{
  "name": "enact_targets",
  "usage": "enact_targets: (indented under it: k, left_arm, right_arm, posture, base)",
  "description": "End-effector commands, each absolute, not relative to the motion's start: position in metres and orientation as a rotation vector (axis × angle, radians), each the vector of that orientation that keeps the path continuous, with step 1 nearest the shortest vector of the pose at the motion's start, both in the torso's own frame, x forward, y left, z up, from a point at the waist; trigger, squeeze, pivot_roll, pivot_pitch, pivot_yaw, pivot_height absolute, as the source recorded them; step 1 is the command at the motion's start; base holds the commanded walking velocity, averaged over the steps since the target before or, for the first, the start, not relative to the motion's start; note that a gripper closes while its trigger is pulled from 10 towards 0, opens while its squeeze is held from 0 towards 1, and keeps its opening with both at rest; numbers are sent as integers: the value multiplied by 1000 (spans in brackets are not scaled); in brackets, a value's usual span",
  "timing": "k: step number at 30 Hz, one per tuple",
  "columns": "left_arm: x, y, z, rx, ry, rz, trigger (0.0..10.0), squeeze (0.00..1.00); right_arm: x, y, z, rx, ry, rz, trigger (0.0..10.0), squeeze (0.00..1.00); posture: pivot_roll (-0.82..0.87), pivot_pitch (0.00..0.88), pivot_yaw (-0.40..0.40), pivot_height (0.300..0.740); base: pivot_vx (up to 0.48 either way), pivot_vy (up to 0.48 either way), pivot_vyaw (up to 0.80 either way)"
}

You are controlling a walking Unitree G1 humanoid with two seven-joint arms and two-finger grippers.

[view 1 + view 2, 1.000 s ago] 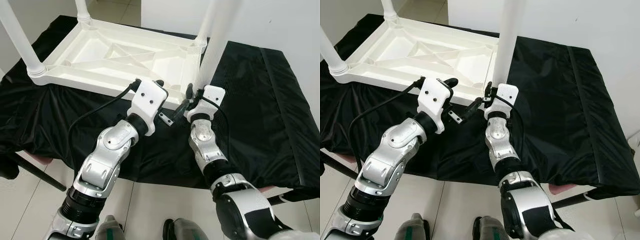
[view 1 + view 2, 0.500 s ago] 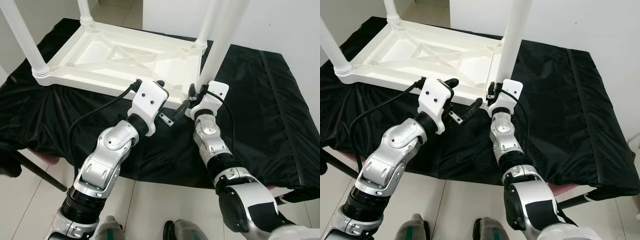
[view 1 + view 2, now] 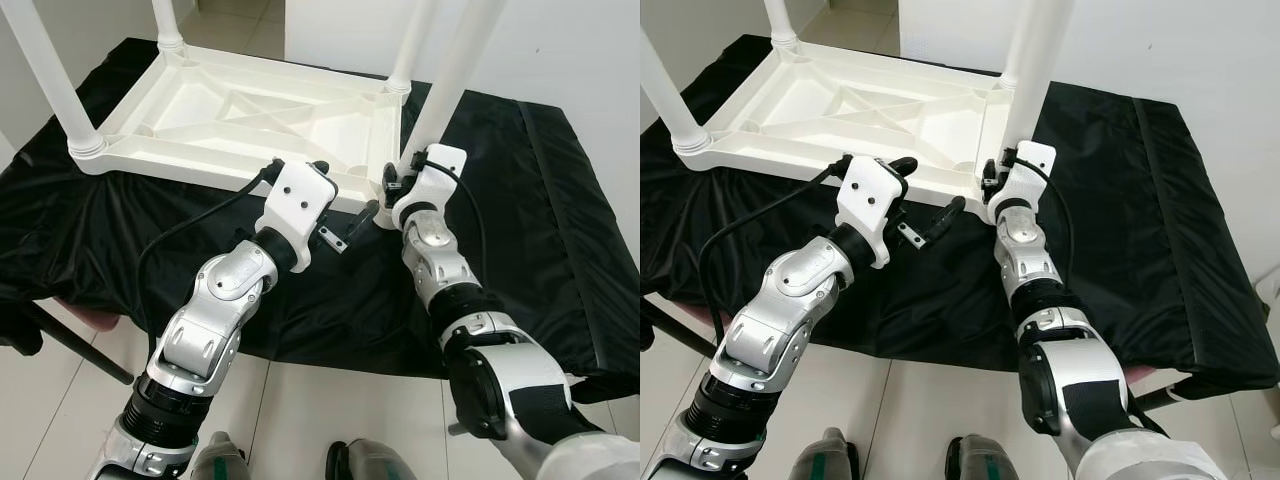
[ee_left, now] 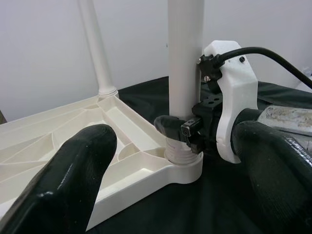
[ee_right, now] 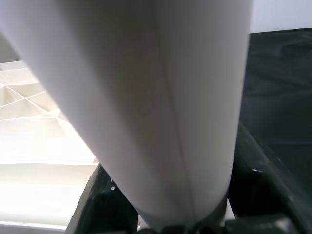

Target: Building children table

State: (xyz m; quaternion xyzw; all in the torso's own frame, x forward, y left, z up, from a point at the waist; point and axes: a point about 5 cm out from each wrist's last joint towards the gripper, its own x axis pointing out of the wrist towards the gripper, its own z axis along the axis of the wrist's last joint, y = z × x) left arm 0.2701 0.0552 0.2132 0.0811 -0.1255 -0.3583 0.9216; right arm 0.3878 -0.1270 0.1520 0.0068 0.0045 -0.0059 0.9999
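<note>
Table [image 3: 250, 110]: white plastic, upside down on the counter [image 3: 520, 220], which wears a black cloth; ribbed underside facing up.
Standing legs: three already upright in their corner sockets, at the near-left, far-left and far-right corners.
Fourth leg [image 3: 450, 75]: at the near-right corner, base in or on the socket [image 4: 183, 161], shaft leaning slightly rather than plumb.
Right gripper [image 4: 183, 130]: jaws pinching the fourth leg low down, just above the socket; one black finger wrapped round the shaft in the left wrist view.
Left gripper [image 3: 340, 205]: jaws spread, nothing between them, hovering just beside the table's near edge and aimed at the same corner.
Step in hand: probably seating or turning the last leg into its socket.
Progress: judged near the end, one leg left to fix.
Risk, cross-seating: lean of the leg likely to jam the base crooked in the socket if pushed or turned as it stands.
Risk, sliding: table free on smooth cloth and unheld, so a push at one corner may shift or pivot it.
Risk, slip: round smooth shaft held low, so jaws may spin on it instead of turning it.
Risk, collision: left gripper close by, so a sideways move may knock the leg or right wrist.
</note>
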Motion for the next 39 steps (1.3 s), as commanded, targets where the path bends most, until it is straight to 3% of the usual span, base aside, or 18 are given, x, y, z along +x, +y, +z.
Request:
enact_targets:
  k: [1, 14, 26, 31, 39]
  left_arm:
    - [268, 55, 212, 181, -251, -739, 10000, 0]
    - [269, 54, 213, 177, -253, -736, 10000, 0]
    - [269, 53, 214, 176, -256, -734, 10000, 0]
    - [269, 54, 214, 175, -255, -732, 10000, 0]
    - [268, 54, 213, 173, -255, -730, 10000, 0]
  right_arm:
    - [375, -136, 107, 55, 238, -36, 10000, 0]
    - [386, -155, 136, 220, 183, -76, 10000, 0]
    - [386, -163, 134, 161, 233, -93, 10000, 0]
    - [387, -157, 134, 2, 227, -42, 10000, 0]
    - [386, -149, 131, -69, 251, 14, 10000, 0]
  posture:
    - [19, 69, -29, 740]
    - [8, 78, -25, 740]
    - [11, 79, -29, 740]
    - [11, 81, -29, 740]
    - [13, 81, -31, 740]
  base:
    - [0, 0, 0]
    - [0, 0, 0]
    - [0, 0, 0]
    - [0, 0, 0]
    - [0, 0, 0]
